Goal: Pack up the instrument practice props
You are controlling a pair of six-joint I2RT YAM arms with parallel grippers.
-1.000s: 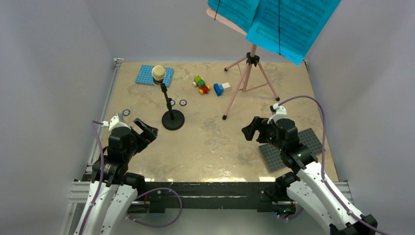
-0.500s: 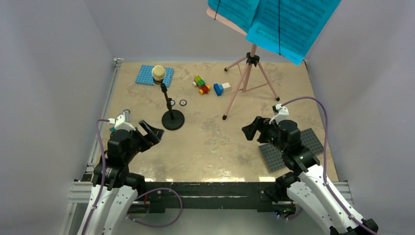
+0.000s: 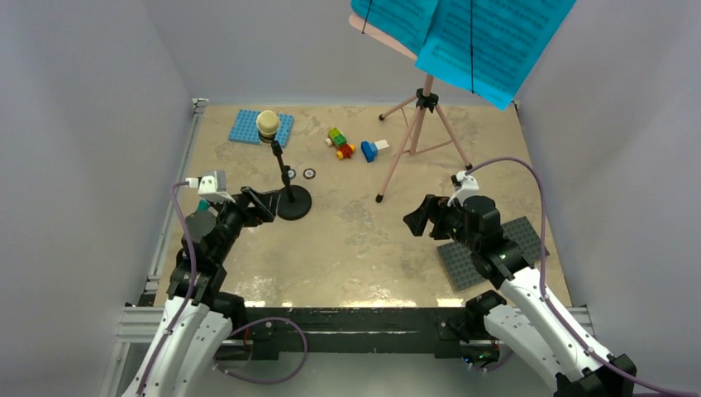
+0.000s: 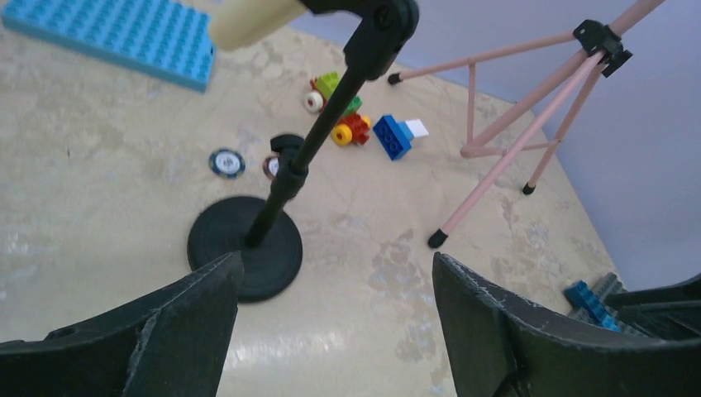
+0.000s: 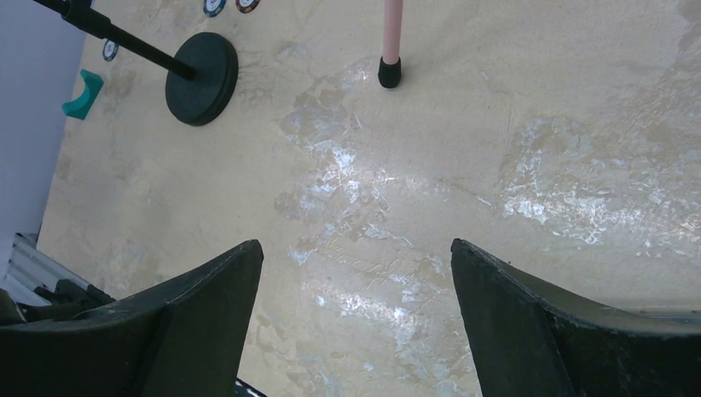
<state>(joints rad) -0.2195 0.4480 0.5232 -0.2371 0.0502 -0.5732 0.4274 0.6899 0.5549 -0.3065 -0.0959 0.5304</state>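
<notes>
Black round-based mic stand [image 3: 291, 201], cream toy microphone [image 3: 267, 124] on top, stands left of centre, just ahead of the spread left fingers [image 4: 190, 322]; right fingers [image 5: 529, 322], spread too, hover over bare beige surface [image 3: 355, 248].

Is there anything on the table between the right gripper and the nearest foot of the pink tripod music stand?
No. The right wrist view shows only bare beige tabletop between the right gripper and the black-tipped foot of the pink tripod music stand.
</notes>
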